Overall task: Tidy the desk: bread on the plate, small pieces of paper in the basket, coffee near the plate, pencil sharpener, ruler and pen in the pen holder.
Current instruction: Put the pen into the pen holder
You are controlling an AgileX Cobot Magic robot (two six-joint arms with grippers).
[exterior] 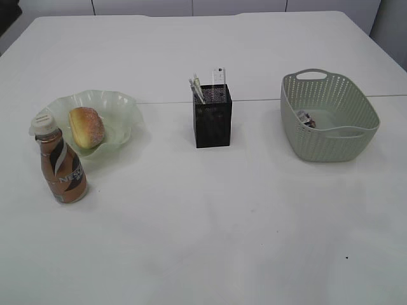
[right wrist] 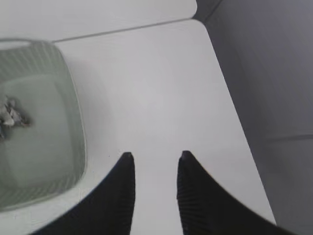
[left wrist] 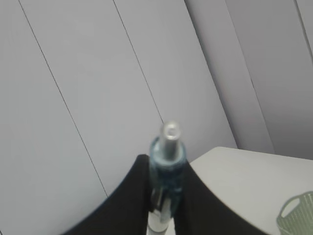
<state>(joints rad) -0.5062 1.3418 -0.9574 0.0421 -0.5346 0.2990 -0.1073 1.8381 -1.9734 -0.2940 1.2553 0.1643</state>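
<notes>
Pen point(left wrist: 167, 166) clamped in left tool point(left wrist: 166, 196); right tool point(right wrist: 155, 161) apart — beside basket point(right wrist: 73, 142).

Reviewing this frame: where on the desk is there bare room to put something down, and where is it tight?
Free: the whole near half of the table, plus the gaps either side of the pen holder, toward the plate and the basket. Crowded: the left, where the coffee bottle stands against the plate holding the bread.
</notes>
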